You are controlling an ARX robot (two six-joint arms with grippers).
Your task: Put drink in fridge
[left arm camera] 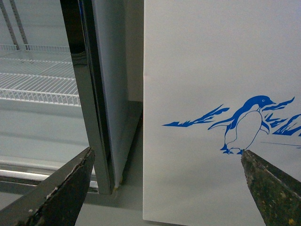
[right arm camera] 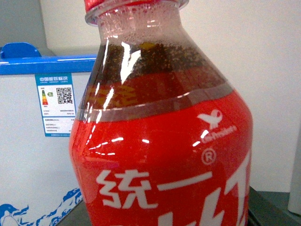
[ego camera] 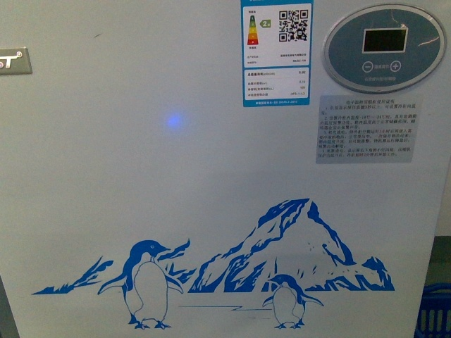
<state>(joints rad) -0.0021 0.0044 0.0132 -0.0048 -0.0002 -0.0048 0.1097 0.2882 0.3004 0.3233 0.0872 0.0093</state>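
L claw (left arm camera: 167,151) wide, empty, facing fridge (ego camera: 211,162) front nr penguin decal (left arm camera: 244,125). R claw (right arm camera: 162,214) holds drink (right arm camera: 160,141): bottle upright betw. dark fingers (right arm camera: 273,207), red cap (right arm camera: 117,3) up, fridge's blue rim (right arm camera: 47,63) behind. Front view: fridge front only.

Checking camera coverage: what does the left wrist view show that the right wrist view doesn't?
Left wrist only: the open left gripper, empty, and a cabinet with wire shelves. Right wrist only: the drink, close up, plus a blue top rim and energy label. Both: the white fridge front with its penguin decal.
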